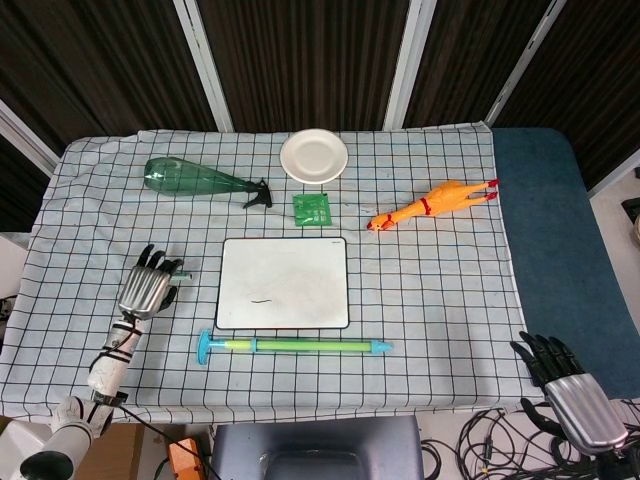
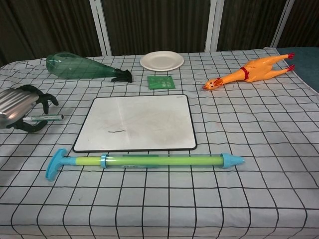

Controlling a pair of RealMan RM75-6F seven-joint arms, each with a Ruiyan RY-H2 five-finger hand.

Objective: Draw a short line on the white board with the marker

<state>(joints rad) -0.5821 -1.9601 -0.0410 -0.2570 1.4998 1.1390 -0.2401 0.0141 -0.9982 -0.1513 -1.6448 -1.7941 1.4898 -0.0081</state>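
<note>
The white board [image 1: 283, 283] lies flat at the table's middle, and a short dark line [image 2: 117, 131] marks its lower left part. My left hand [image 1: 148, 288] rests on the cloth to the left of the board, clear of it, with its fingers spread. The marker [image 2: 46, 118] lies level on the cloth between the fingers [image 2: 46, 100] and thumb, and nothing presses on it. My right hand [image 1: 570, 390] hangs off the table's front right corner, fingers apart and holding nothing. The chest view does not show the right hand.
A green and blue tube toy [image 1: 295, 346] lies along the board's near edge. At the back are a green bottle [image 1: 195, 180], a white plate [image 1: 314, 156] and a green packet [image 1: 312, 209]. An orange rubber chicken [image 1: 432, 205] lies at the right.
</note>
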